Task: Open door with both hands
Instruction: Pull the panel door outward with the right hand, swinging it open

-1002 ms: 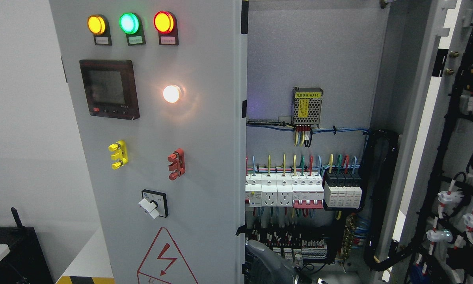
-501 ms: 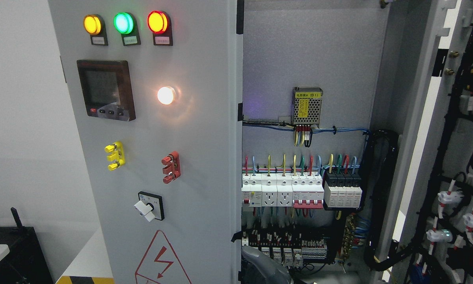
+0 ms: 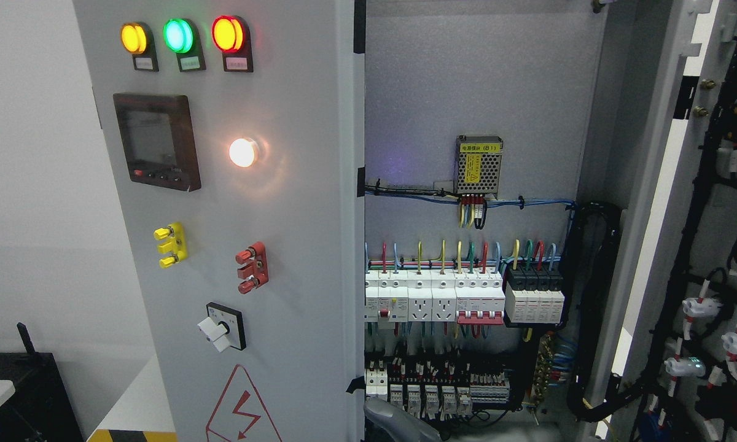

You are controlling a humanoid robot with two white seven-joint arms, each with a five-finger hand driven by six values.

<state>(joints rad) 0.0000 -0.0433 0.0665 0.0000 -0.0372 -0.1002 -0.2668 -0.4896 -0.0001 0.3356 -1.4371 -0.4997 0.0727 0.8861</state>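
Note:
The cabinet's left door (image 3: 295, 202) is grey and carries three coloured lamps, a dark display, a white lamp, yellow and red terminals and a rotary switch. It stands partly swung out, its free edge (image 3: 357, 245) in front of the cabinet interior. The right door (image 3: 663, 202) stands wide open at the right, showing black cable looms on its inner side. A grey rounded part of a robot hand or arm (image 3: 396, 420) pokes up at the bottom edge, just right of the left door's edge. Its fingers are hidden, and I cannot tell which arm it belongs to.
Inside the cabinet sit a small power supply (image 3: 479, 164), a row of white breakers and sockets (image 3: 442, 298) and terminal blocks (image 3: 442, 393) with coloured wires. A black box (image 3: 18, 393) stands at the lower left, next to a white wall.
The left door has swung further out to the left, uncovering more of the breaker row. The grey robot part has dropped lower and shifted left with the door's edge.

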